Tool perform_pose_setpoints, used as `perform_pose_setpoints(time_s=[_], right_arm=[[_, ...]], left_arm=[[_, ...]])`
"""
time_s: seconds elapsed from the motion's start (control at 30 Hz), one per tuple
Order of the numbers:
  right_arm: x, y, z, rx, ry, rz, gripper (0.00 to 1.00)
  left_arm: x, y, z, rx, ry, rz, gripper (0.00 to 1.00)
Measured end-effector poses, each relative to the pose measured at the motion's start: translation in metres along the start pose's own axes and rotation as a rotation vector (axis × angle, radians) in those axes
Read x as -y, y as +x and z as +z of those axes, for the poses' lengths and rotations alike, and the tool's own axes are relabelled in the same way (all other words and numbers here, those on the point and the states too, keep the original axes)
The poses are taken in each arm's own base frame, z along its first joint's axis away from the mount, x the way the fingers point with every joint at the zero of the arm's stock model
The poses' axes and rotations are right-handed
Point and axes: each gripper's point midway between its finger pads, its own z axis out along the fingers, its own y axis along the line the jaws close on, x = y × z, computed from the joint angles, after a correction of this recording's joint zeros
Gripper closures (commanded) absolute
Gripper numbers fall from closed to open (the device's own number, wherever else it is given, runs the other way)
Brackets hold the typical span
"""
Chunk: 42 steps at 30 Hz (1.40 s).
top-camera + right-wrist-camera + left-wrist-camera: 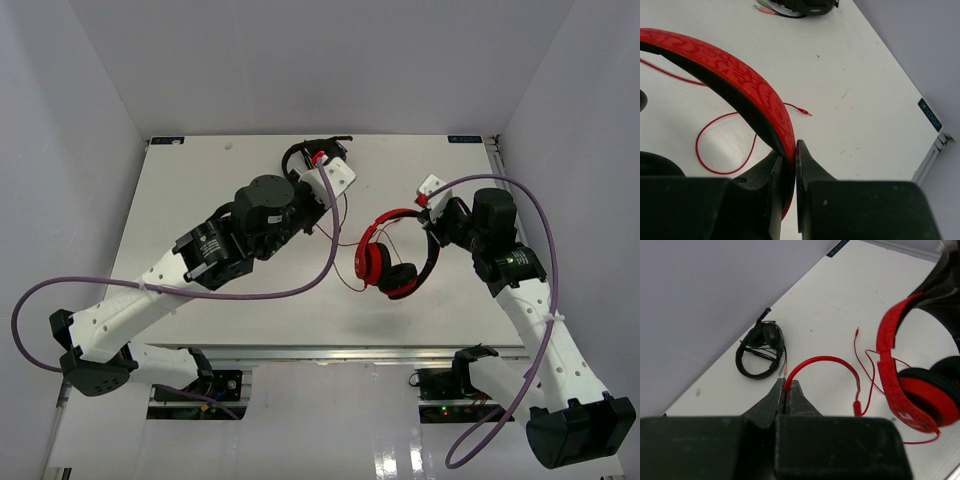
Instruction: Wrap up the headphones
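Observation:
The red headphones (385, 262) with a black inner band and black ear pads are held up near the table's middle right. My right gripper (432, 215) is shut on their red headband (747, 90). The thin red cable (342, 225) runs from the headphones towards the left arm. My left gripper (322, 165) is shut on the red cable (822, 360), which arches out from between the fingers. The cable's plug tip (857, 330) lies loose on the table. One red ear cup (927, 397) shows at the right of the left wrist view.
All-black headphones (760, 352) with a coiled black cable lie near the table's far edge, also in the top view (300, 152), just past my left gripper. The table's right edge (935, 145) is close to my right gripper. Grey walls stand on three sides.

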Motion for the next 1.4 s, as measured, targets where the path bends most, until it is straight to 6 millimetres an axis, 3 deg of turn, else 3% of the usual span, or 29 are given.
perform_pose_setpoints(time_s=[0.23,0.4,0.7,0.8,0.97,1.23,1.4], right_arm=[[-0.028,-0.006,-0.008,0.065,-0.114,-0.021,0.92],[-0.028,-0.002,-0.007,0.049,-0.107,-0.02,0.92],[-0.022,0.054,0.001,-0.142,-0.015,-0.004,0.92],[-0.028,0.058,0.002,-0.152,-0.036,-0.003,0.92],[-0.043,0.05,0.006,-0.125,-0.091,-0.013,0.92],[-0.074,0.04,0.014,-0.11,-0.186,-0.033,0.92],[-0.086,0.036,0.016,-0.107,-0.216,-0.032,0.92]], left_arm=[[-0.013,-0.021,0.024,0.038,-0.061,0.081,1.0],[-0.029,-0.04,0.033,0.08,-0.107,0.093,1.0],[-0.052,-0.072,0.026,0.171,-0.183,0.113,1.0],[-0.053,-0.08,0.025,0.189,-0.178,0.119,1.0],[-0.04,-0.083,0.039,0.202,-0.125,0.121,1.0],[-0.001,-0.065,0.087,0.152,-0.013,0.145,1.0],[0.01,-0.058,0.1,0.135,0.016,0.153,1.0]])
